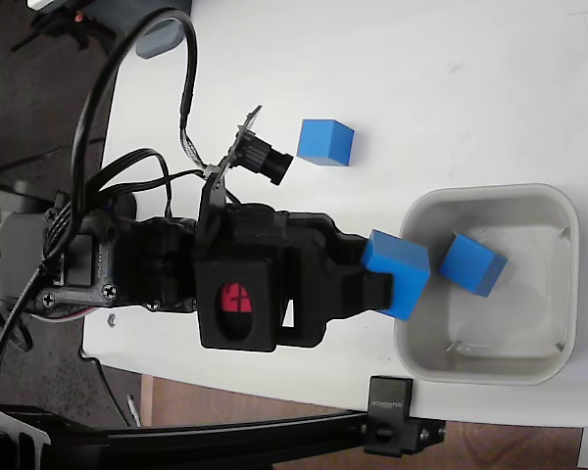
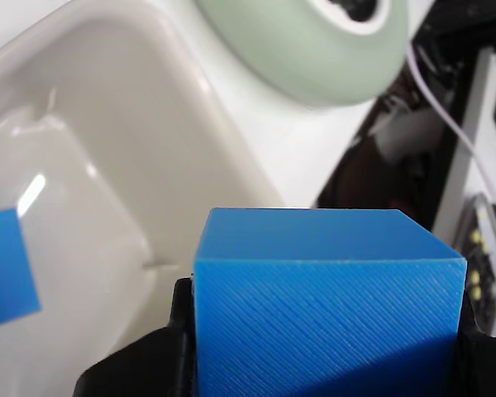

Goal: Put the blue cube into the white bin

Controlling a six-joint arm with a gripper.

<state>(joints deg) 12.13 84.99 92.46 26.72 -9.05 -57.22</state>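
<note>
While the wrist view was almost filled by the held blue cube (image 2: 329,302), the black gripper (image 2: 322,347) showed only as dark finger edges pressed against the cube's left and right sides — clamped firmly on it, no gap to be seen. Beyond the cube lay the white bin (image 2: 161,124), its pale floor spreading off to the left, and at the far left edge of that view sat a sliver of a second blue cube (image 2: 7,266) already inside. Farther off, a pale green round object (image 2: 314,50) rested on the white table past the bin's rim.

In the fixed view, the gripper (image 1: 377,279) reached in from the left, and the held cube (image 1: 397,272) hung right over the bin's left wall (image 1: 412,220), not clearly inside it. The cube in the bin (image 1: 472,263) rested just right of it, very near. A third blue cube (image 1: 325,142) sat alone on the table, well apart, above and left of the bin.

The danger, as I judged it: let go there and the cube might catch the thick rim and tumble out onto the table. Push farther in, and it could knock against the cube already lying there.
</note>
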